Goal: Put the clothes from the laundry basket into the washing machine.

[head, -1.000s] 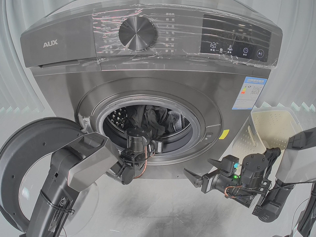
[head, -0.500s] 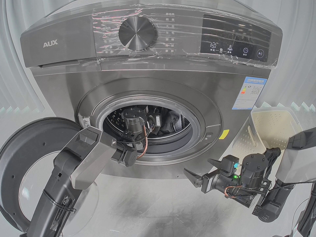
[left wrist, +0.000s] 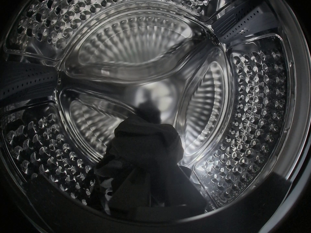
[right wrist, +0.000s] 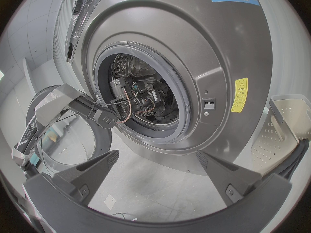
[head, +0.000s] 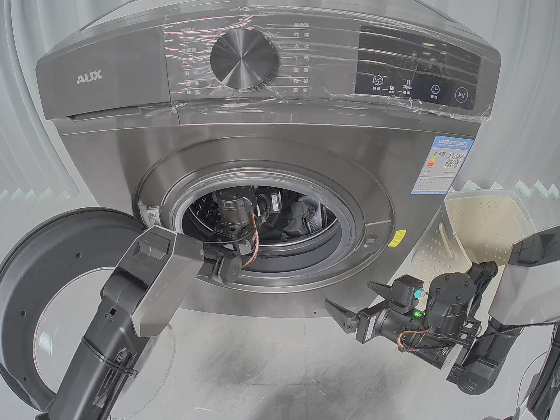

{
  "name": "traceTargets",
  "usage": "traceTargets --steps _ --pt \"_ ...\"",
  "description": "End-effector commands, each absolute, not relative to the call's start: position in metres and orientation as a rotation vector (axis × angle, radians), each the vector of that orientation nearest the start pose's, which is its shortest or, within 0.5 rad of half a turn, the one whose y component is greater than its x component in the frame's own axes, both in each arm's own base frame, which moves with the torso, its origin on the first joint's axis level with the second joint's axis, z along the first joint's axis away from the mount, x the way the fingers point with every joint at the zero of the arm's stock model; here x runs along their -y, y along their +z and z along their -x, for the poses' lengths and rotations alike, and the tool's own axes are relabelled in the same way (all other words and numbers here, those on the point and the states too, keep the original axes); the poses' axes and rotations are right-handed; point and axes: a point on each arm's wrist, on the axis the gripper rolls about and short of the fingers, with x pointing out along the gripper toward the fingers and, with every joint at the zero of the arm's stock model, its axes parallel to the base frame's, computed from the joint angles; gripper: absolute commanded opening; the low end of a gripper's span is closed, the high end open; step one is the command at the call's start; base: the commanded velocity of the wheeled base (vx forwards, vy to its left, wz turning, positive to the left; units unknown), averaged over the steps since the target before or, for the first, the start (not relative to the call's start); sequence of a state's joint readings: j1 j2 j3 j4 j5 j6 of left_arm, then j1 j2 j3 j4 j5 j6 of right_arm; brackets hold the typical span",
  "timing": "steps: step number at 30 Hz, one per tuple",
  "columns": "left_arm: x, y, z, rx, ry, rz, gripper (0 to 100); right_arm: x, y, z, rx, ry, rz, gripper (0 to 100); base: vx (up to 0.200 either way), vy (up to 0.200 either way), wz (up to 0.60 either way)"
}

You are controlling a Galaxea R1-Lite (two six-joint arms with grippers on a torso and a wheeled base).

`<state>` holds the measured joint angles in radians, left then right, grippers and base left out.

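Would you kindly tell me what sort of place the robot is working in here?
Probably a laundry corner, perhaps a staged test room: a front-loading washing machine with its door swung open, a cream laundry basket beside it, and dark clothes lying in the steel drum.

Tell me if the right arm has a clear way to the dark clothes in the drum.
Probably not: the left arm occupies the door opening, in front of the dark clothes.
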<state>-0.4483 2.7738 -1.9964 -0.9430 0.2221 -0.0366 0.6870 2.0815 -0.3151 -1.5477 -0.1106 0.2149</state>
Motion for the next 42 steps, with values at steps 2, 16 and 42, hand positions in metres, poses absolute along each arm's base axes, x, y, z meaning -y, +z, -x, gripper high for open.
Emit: traceTargets --steps 2,16,42 --pt "0.237 0.053 -0.506 0.148 -0.226 0.089 0 -0.180 0.054 -0.223 -0.264 0.550 -0.122 100 0.000 0.000 0.00" --pt "0.239 0.053 -0.505 0.146 -0.231 0.089 100 -0.180 0.055 -0.223 -0.262 0.549 -0.128 100 0.000 0.000 0.00" --pt "0.238 0.035 -0.422 -0.207 -0.313 -0.058 100 -0.179 0.054 -0.224 -0.262 0.548 -0.128 100 0.000 0.000 0.00"
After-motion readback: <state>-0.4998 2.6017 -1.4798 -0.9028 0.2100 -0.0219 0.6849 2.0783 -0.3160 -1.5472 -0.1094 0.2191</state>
